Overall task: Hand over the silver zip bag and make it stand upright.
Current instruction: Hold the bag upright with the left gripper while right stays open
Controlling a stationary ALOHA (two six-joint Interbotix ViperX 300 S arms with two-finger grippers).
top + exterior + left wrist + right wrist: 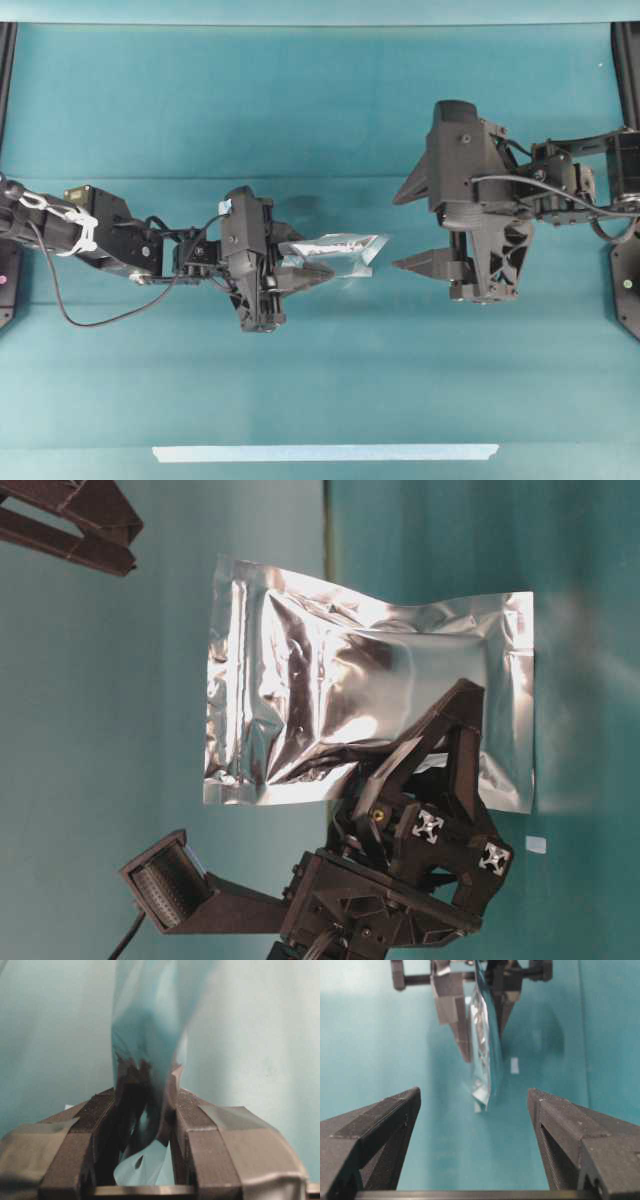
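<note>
The silver zip bag (pixel 340 252) is a crinkly foil pouch held off the teal table, seen broadside in the table-level view (pixel 370 700). My left gripper (pixel 305 275) is shut on one end of it. In the left wrist view the foil (pixel 150 1020) rises out from between the closed fingers (pixel 195 1115). My right gripper (pixel 395 232) stands wide open just right of the bag's free end, not touching it. From the right wrist the bag (pixel 482 1050) hangs edge-on ahead of the open gripper (pixel 475 1095), in line with the gap between the spread fingers (pixel 395 1110).
A pale blue tape strip (pixel 325 452) lies along the table's front edge. A small white scrap (pixel 514 1065) lies on the cloth beyond the bag. Black frame posts stand at the far left (pixel 8 60) and far right (pixel 626 60).
</note>
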